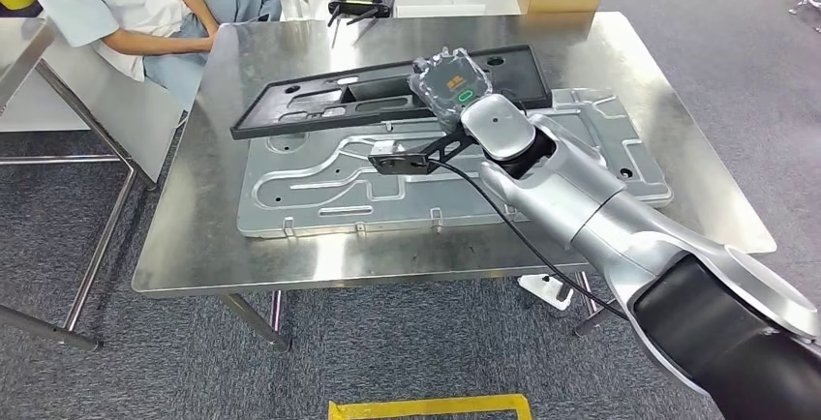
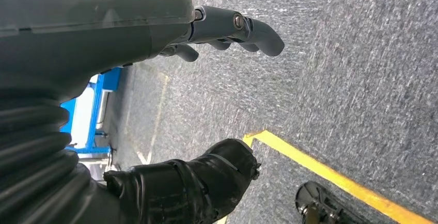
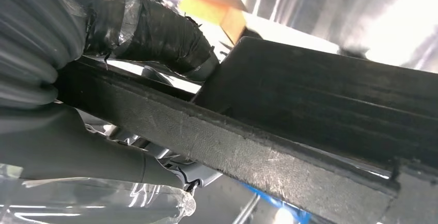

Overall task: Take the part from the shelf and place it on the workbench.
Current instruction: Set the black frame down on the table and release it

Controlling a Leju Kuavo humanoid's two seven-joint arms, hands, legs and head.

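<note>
A seated person (image 1: pixel 145 14) waits at the far left as the long black part (image 1: pixel 319 101) is held left-to-right above the grey plate (image 1: pixel 319 188) on the steel bench (image 1: pixel 194 236), its right end grasped by the right hand (image 1: pixel 450 86); the left hand (image 2: pixel 227 30) hangs released over the floor.

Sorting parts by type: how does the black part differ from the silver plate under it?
The black part is dark, matte and narrow; the silver plate is shiny, wider, with embossed channels. The right hand holds the black part, which is held angled in the air above the silver plate flat on the workbench. Both are long, flat panels.
</note>
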